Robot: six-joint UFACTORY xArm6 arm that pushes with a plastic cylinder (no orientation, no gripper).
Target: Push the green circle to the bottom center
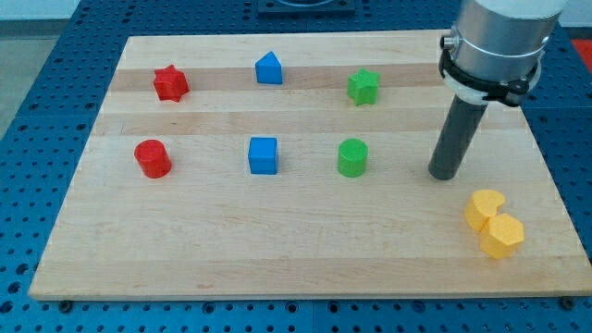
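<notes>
The tip (443,175) rests on the wooden surface (277,250) to the view's right of the green circle (352,157), apart from it

The arm carries no pincer, only a dark rod, so nothing is held. The green circle stands around the middle of the surface, in a row with the blue cube (263,154) and the red circle (153,158) toward the left edge. Along the top edge sit the red star (171,83), a blue block with a peaked top (268,67) and the green star (363,86). Near the bottom right corner two yellow blocks touch: a yellow heart (485,208) and a yellow hexagon (502,236)
</notes>
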